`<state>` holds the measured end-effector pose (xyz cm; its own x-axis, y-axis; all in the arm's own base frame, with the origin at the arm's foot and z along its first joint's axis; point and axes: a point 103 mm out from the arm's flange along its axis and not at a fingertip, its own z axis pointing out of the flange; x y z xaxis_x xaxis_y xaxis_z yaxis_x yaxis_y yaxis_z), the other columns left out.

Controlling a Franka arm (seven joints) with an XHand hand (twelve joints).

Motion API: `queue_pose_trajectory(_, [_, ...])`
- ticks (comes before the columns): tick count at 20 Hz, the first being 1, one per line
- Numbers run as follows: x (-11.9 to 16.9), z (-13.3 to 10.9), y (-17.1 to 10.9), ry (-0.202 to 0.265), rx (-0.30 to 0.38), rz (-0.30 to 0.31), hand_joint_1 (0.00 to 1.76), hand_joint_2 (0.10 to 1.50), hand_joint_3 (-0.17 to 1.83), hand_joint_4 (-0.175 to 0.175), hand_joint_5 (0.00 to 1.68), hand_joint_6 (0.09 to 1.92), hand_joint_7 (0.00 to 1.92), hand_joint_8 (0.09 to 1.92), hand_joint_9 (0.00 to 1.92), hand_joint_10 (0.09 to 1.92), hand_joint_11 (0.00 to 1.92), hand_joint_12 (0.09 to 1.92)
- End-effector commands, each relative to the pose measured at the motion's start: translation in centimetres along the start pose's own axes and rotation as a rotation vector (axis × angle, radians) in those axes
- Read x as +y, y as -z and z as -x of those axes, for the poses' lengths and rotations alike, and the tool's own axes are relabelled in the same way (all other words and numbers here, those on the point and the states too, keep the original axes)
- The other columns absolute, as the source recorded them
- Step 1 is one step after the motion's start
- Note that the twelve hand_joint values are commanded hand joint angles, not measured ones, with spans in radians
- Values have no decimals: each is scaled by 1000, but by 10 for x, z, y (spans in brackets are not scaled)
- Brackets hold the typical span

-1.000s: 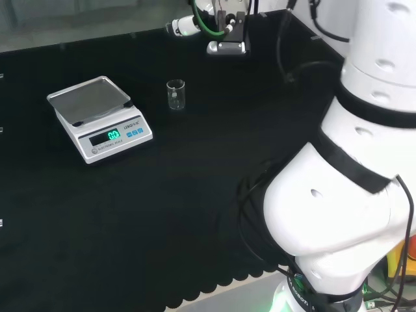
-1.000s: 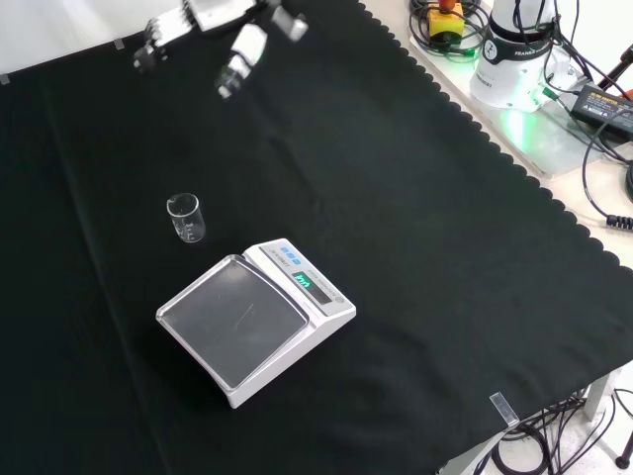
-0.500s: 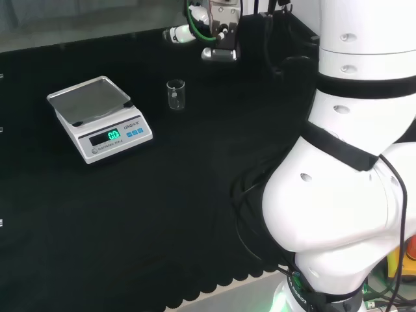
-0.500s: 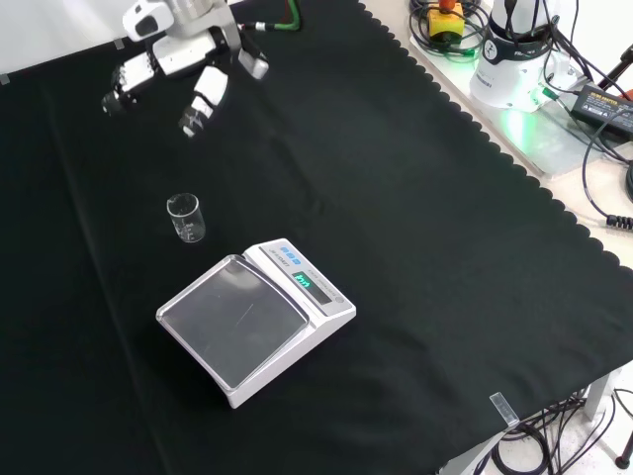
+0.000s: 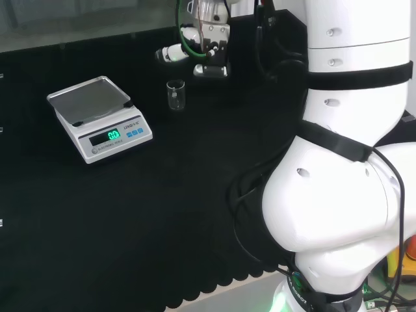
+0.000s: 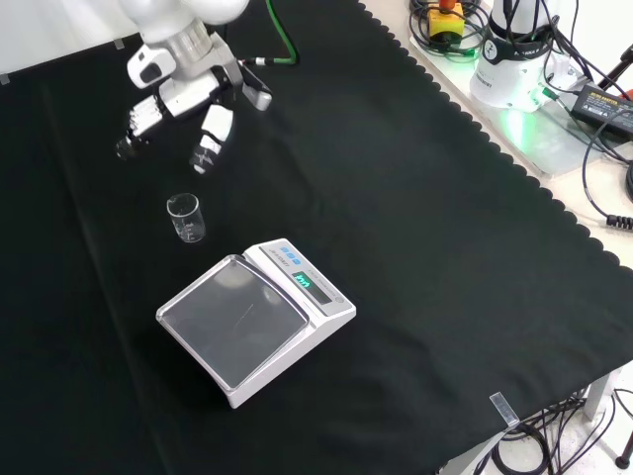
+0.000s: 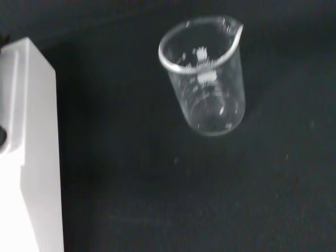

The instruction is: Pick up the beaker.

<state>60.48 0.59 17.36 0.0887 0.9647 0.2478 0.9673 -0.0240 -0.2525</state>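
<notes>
One beaker stands upright on the black cloth, a small clear glass piece with a pouring lip and pale printed markings down its side. In the wrist view the beaker looks empty, its base resting flat on the cloth. In the front view it sits in the left part of the cloth, nearer the far edge than the near one; in the head view the beaker is toward the far edge, well in from the left and right edges.

One scale rests on the cloth, white with a square grey weighing plate and a lit green display. In the front view it lies just beside the beaker on the near side, a narrow strip of cloth between them, the two not touching. In the head view the scale is to the left of the beaker. A white edge of it shows in the wrist view.

One hand hangs above the cloth, on the far side of the beaker in the front view and apart from it. Its fingers are spread and nearly straight, the thumb pointing down toward the beaker, and it holds nothing. In the head view the hand is just to the right of the beaker and slightly farther off, with a gap of cloth between them.

The arm's white links rise at the right of the head view.
</notes>
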Motion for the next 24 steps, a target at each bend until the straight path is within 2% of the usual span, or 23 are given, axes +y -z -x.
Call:
queue_pose_trajectory(1, [4, -4, -30, 3, 1, -63, 278, 986, 119, -107, 201, 87, 0, 760, 70, 897, 43, 1529])
queue_pose_trajectory(7, [11, -7, -60, -6, -7, -122, 278, 986, 118, -107, 202, 87, 0, 763, 70, 898, 46, 1529])
queue_pose_trajectory(13, [26, -6, -75, 2, 15, -155, 277, 985, 118, -108, 202, 87, 0, 765, 70, 899, 48, 1528])
queue_pose_trajectory(17, [35, 3, -80, -1, 32, -173, 277, 984, 117, -108, 203, 87, 0, 766, 70, 899, 50, 1527])
queue_pose_trajectory(24, [46, 27, -89, -34, 64, -203, 289, 975, 111, -108, 200, 87, 0, 756, 70, 902, 76, 1526])
